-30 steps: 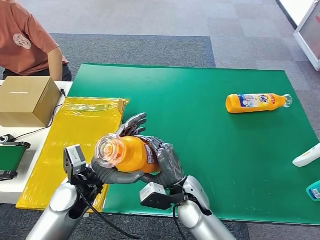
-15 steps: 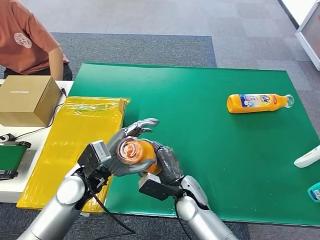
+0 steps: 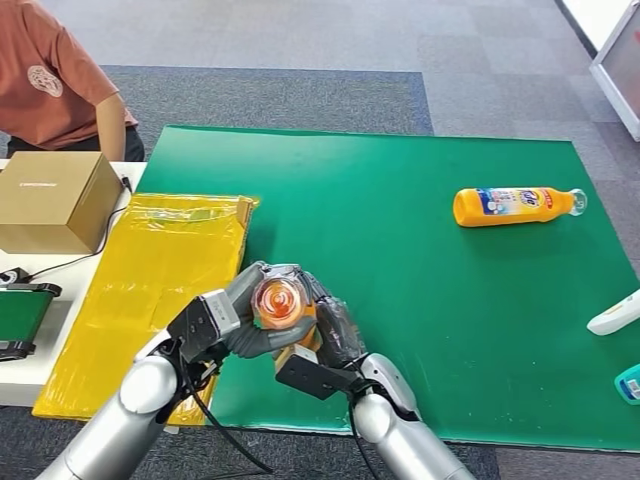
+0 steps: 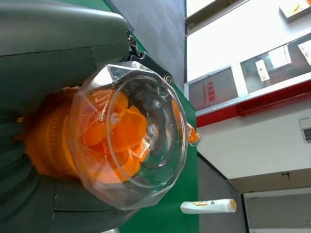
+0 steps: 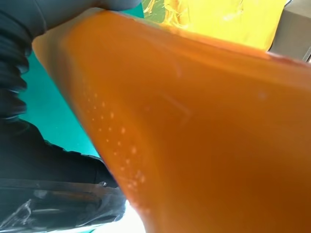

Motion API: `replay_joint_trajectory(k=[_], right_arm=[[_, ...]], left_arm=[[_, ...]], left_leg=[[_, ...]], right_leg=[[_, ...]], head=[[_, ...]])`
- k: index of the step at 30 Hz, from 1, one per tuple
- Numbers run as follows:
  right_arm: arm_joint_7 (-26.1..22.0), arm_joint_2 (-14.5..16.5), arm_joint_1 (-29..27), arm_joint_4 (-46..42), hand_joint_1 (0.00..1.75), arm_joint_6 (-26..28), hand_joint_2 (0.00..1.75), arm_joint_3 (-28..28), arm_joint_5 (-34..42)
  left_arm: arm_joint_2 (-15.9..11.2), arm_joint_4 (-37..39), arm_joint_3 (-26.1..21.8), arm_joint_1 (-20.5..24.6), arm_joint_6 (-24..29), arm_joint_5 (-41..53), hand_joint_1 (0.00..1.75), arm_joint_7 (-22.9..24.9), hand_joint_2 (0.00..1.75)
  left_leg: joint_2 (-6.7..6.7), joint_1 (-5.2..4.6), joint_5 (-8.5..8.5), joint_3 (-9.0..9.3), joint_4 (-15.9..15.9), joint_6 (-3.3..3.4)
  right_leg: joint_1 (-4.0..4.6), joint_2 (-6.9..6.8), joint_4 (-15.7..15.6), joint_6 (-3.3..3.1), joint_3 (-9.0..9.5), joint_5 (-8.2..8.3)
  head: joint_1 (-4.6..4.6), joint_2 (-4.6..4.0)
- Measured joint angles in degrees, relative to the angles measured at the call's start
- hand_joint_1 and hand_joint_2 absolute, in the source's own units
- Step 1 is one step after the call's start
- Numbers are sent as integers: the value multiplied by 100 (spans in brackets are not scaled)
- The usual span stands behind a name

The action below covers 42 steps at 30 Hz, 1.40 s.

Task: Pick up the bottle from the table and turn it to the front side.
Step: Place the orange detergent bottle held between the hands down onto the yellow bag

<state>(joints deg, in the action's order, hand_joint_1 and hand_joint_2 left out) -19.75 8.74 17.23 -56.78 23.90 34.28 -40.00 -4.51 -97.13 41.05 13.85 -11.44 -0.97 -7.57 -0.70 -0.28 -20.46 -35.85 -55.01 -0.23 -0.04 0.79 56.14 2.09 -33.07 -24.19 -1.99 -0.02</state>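
While both grey ribbed robot hands clasp it, the glossy orange bottle shows its clear faceted cap.

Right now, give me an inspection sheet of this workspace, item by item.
Surface: green mat on the table.
Job's things: orange bottle held up, clear cap toward the head camera.
Clutter: second orange bottle lying on the mat; yellow bag; cardboard box; white tube at the mat's edge.
Hands: left hand and right hand both grip the bottle.
Cables: black cable beside the box.
Surroundings: seated person; grey carpet.
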Motion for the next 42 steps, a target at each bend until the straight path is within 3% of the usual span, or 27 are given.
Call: replay_joint_trajectory(k=[6,16,20,25,30,36,42], right_arm=[[109,0,-51,-16,0,-3,175,-161,-5],[398,-105,-226,-628,0,10,175,-1082,124],[420,-122,-264,-1133,0,62,175,-1460,234],[358,-125,-273,-1719,0,179,175,-1718,425],[167,-128,-263,-2392,0,369,175,-1781,773],[169,-360,-214,-3175,0,902,175,-1426,1269],[-187,-454,-232,-3906,0,666,175,-919,1242]], left_arm=[[30,-30,-26,-93,371,506,175,-138,175],[121,-603,-389,-592,2678,4158,175,-244,175],[144,-687,-448,-766,3785,6042,175,73,175],[162,-632,-618,-882,4545,7658,175,635,175],[176,91,-1039,-880,5007,8451,175,941,175],[221,1462,-1554,-738,5084,8454,175,473,175],[292,2804,-1853,-486,5106,8665,175,258,175]], left_leg=[[0,0,0,-1,0,0],[0,0,0,-3,0,0],[0,0,-1,-4,0,0],[0,0,0,-5,0,0],[1,0,1,-4,0,0],[1,0,2,-5,0,1],[2,1,1,-6,0,0]], right_leg=[[0,0,0,0,0,0],[0,-1,0,0,-2,0],[0,-1,0,0,-3,0],[0,-1,0,0,-4,0],[0,0,0,-2,-5,2],[0,0,1,-1,-6,2],[0,-1,0,-2,-9,1]], head=[[-1,0],[-1,0],[1,2],[0,1],[0,2],[0,1],[0,1]])
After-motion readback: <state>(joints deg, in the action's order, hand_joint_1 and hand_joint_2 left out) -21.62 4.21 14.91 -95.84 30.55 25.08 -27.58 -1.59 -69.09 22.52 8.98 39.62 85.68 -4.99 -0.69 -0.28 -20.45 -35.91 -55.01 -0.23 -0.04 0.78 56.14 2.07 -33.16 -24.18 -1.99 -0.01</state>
